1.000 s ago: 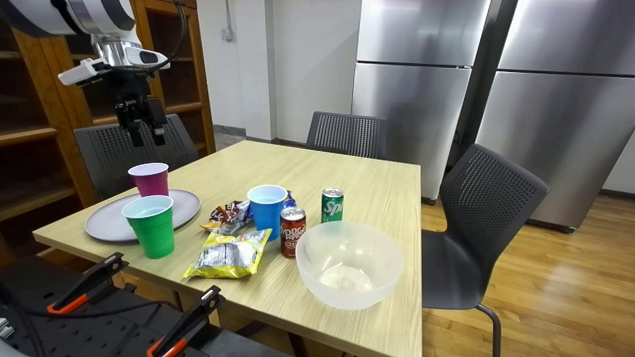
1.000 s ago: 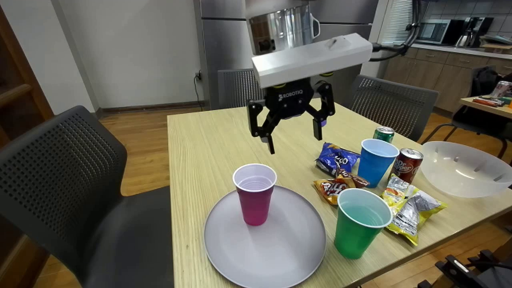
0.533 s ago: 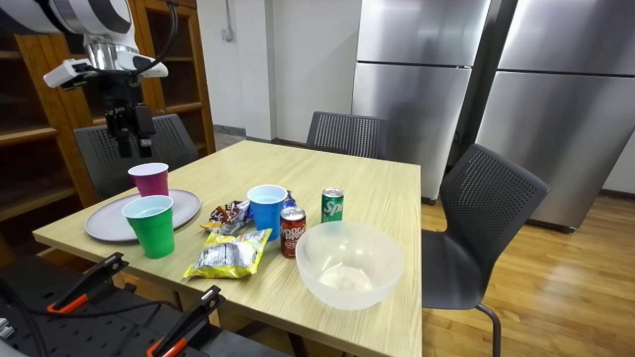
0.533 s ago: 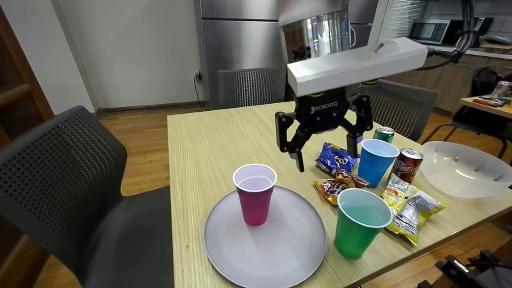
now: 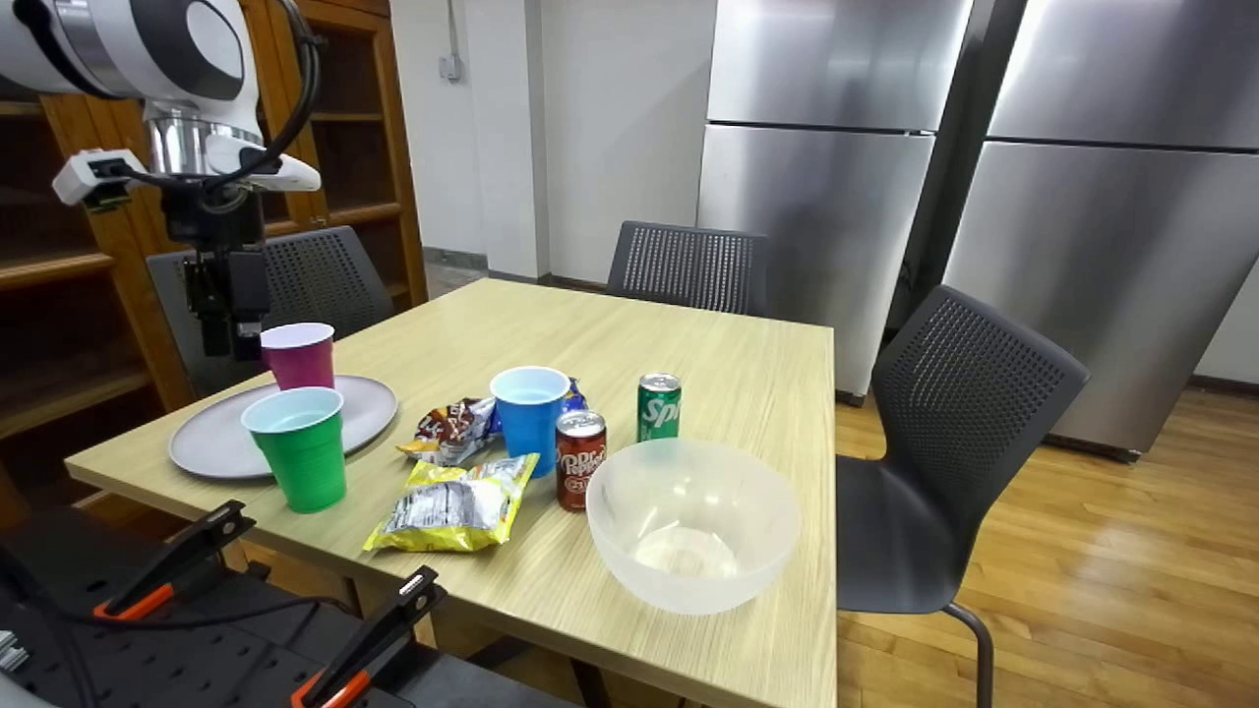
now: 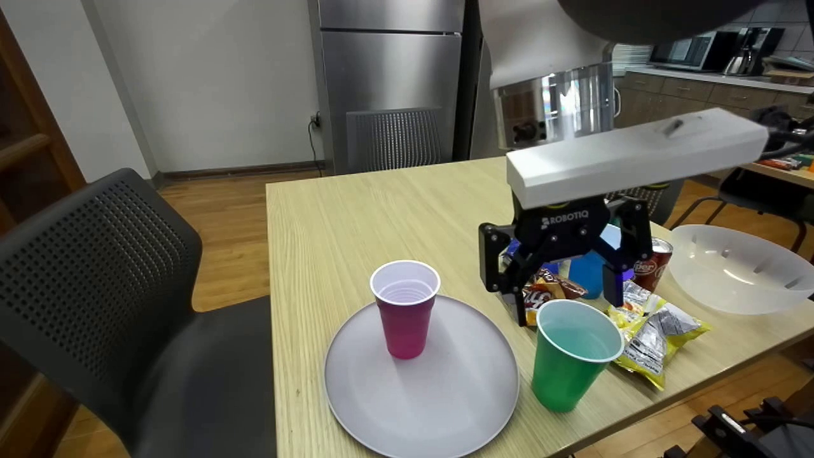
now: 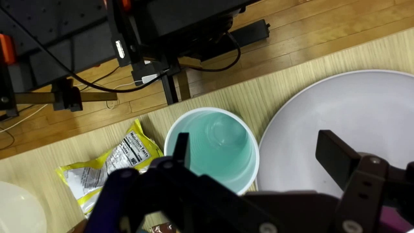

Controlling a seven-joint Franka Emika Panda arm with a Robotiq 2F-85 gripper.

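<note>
Right now the Robotiq gripper (image 6: 567, 312) hangs in the air, its jaws spread wide and empty. Nearest to it is a green plastic cup (image 6: 566, 375), standing upright on the pale wood-grain table (image 5: 610, 334), close to the edge that faces the black perforated bench (image 5: 197, 649). From the wrist, one finger (image 7: 182, 149) overlaps the cup's mouth and the opposite one shows over the grey plate (image 6: 439, 407); the fingertips are apart from the cup. That plate lies just beside the cup, toward the table's corner, and bears an upright magenta plastic cup (image 6: 407, 331).

Along the same bench-side edge, a yellow snack bag (image 5: 452, 511) lies near the green cup, and a frosted bowl (image 5: 693, 595) sits toward the far end. Further in from that edge, I see an upright blue plastic cup (image 5: 531, 423) with a Dr Pepper can (image 5: 580, 462) between it and the bowl. A Sprite can (image 5: 657, 408) stands behind the bowl. A brown-and-orange snack bag (image 5: 452, 433) and a partly hidden blue snack bag (image 5: 577, 398) lie by the blue cup. Dark mesh-backed chairs (image 5: 969, 413) stand around the table.
</note>
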